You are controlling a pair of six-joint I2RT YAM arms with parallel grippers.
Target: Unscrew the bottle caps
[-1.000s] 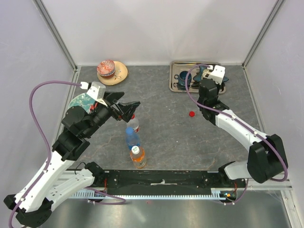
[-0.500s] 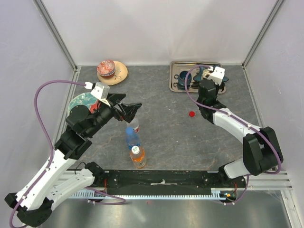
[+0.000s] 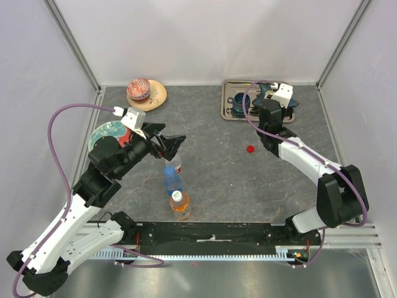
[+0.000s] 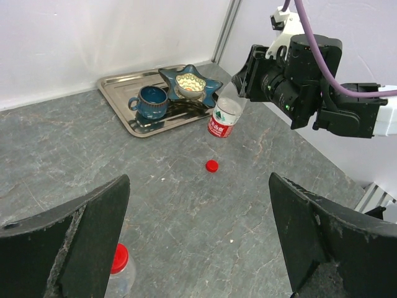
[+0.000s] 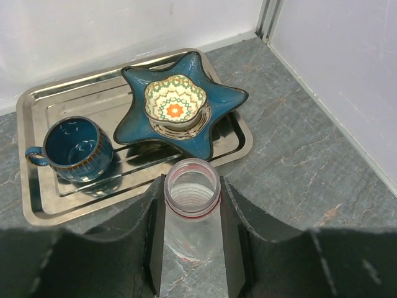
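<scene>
My right gripper point(image 5: 192, 208) is shut on an uncapped clear bottle with a red label point(image 5: 191, 214), standing upright just in front of the tray; the bottle also shows in the left wrist view point(image 4: 224, 118). A loose red cap point(image 3: 250, 149) lies on the table left of it. My left gripper point(image 4: 205, 242) is open and empty, above and just right of a clear bottle with a red cap point(image 4: 117, 259). In the top view this bottle point(image 3: 177, 164), a blue bottle with a blue cap point(image 3: 172, 181) and an orange bottle with a white cap point(image 3: 180, 205) stand in a row.
A metal tray point(image 5: 37, 118) at the back right holds a blue cup point(image 5: 77, 149) and a star-shaped dish with a patterned bowl point(image 5: 177, 105). A wooden plate with a red patterned bowl point(image 3: 146, 93) sits at the back left. A teal plate point(image 3: 104, 131) lies under my left arm.
My left wrist has shifted slightly right and turned a little, its jaws still open over the bottles. My right gripper has edged slightly toward the tray with the bottle.
</scene>
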